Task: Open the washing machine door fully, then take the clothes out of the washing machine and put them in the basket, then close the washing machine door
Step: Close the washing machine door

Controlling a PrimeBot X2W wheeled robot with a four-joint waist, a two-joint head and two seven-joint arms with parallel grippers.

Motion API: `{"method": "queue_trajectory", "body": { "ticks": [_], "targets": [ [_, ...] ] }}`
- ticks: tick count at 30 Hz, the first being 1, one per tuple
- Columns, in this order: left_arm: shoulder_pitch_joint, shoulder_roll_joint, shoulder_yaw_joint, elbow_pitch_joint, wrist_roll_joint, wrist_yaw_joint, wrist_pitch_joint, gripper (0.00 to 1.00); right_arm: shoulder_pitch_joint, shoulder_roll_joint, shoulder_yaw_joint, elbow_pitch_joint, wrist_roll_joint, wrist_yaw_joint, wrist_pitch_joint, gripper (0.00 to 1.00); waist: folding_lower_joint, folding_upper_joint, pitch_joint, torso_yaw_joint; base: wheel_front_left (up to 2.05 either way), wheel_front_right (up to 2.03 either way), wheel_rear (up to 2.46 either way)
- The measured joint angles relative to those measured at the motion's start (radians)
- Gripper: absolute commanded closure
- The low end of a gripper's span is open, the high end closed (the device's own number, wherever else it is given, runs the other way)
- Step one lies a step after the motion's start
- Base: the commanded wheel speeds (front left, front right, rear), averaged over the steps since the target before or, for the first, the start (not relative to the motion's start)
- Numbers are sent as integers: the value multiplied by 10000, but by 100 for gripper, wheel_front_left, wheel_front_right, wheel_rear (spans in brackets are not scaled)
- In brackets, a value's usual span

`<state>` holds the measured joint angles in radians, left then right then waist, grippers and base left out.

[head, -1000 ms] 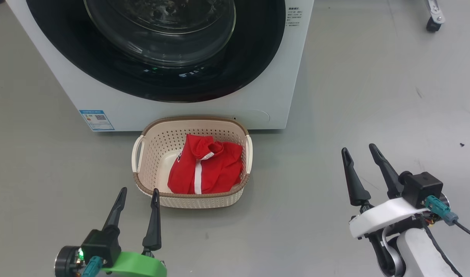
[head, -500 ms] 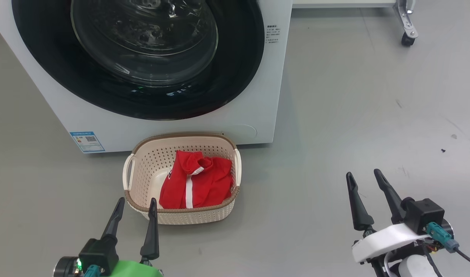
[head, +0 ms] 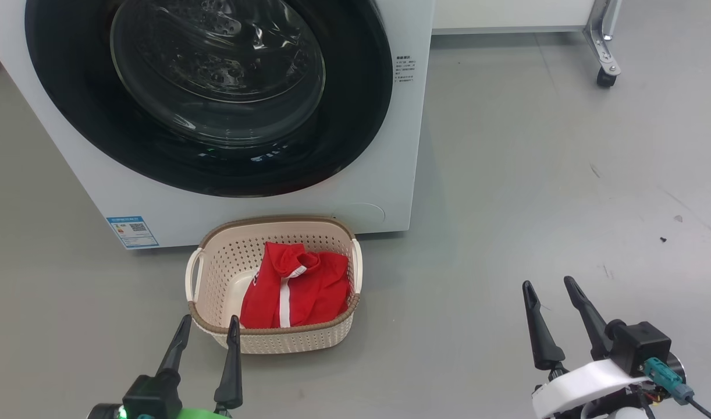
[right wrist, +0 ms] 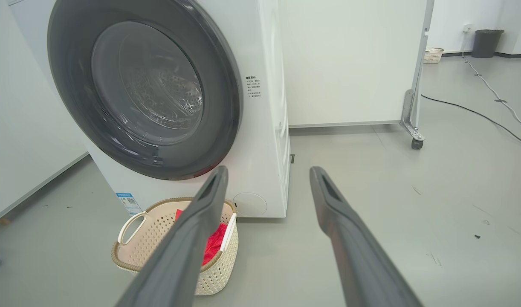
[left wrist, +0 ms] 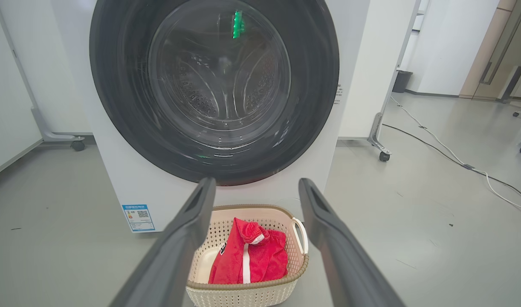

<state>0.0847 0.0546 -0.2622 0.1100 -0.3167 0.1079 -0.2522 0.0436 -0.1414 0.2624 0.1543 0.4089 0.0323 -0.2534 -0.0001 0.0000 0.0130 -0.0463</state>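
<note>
So the washing machine door (head: pixel 210 93) sits shut against the washing machine (head: pixel 390 192), steel drum showing through the glass. The clothes (head: pixel 294 288), a red bundle with a white stripe, lie in the basket (head: pixel 274 343), over on its 3 o'clock side. The basket stands on the floor at the door's 6 o'clock. The left gripper (head: pixel 210 318) hovers at the basket's 7 o'clock, fingers spread and empty. The right gripper (head: pixel 547 281) is well off at 4 o'clock, spread too.

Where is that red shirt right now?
The red jersey lies in the cream basket on the floor, toward its right side. The basket stands directly before the washing machine, below its shut round door, low in the middle of the head view.
</note>
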Motion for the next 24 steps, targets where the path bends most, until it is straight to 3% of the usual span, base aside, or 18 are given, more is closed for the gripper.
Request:
{"method": "queue_trajectory", "body": {
  "ticks": [24],
  "targets": [
    [181,4,-21,-13,0,-2,0,0,477,102,-132,-309,-305,6,0,0,0,0,-81,7,0,0,0]
  ]
}}
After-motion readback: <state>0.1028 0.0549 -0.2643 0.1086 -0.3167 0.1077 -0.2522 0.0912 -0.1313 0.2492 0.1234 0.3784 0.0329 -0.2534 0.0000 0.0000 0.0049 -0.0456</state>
